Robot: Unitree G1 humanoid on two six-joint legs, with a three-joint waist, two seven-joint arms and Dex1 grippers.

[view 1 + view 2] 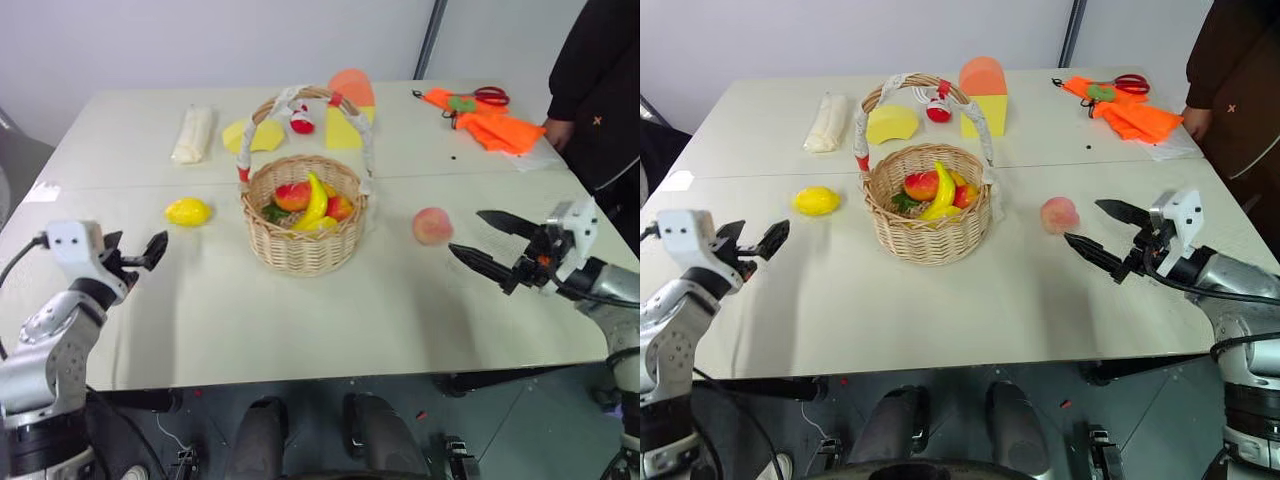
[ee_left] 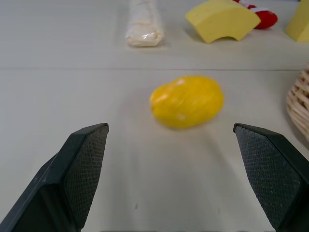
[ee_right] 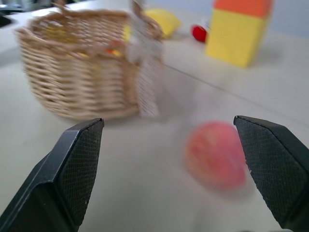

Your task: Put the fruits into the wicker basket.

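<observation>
The lemon [image 1: 188, 211] lies on the desk [image 1: 330, 320] just to the left of the wicker basket [image 1: 304, 240], and the peach [image 1: 432, 226] lies on the desk to the basket's right, a little further off. Neither fruit is in the basket yet, though the basket already holds a banana and some reddish fruit.

The left gripper [image 1: 140, 252] hovers near the lemon with its jaws wide apart and empty; in its wrist view the lemon sits between the two fingers [image 2: 82, 164] but still ahead of them. The right gripper [image 1: 487, 243] is near the peach, its jaws also spread wide and holding nothing — the peach lies off towards one finger in the right wrist view, not centred.

To do this step well, each arm should probably advance until its fruit sits squarely between the fingers, then close gently, since both fruits are round, look smooth and could roll or squirt out. The right gripper likely needs to shift sideways to centre the peach first.

The basket's arched handle [image 1: 300, 100] spans the opening — a drop should come in beside it, not through it. Behind the basket are yellow foam shapes [image 1: 345, 128], a small red-white toy [image 1: 301, 122] and a white roll [image 1: 194, 133]; orange cloth with scissors [image 1: 490, 97] lies far right, near a person [image 1: 600, 90]. None of these blocks either reach.
</observation>
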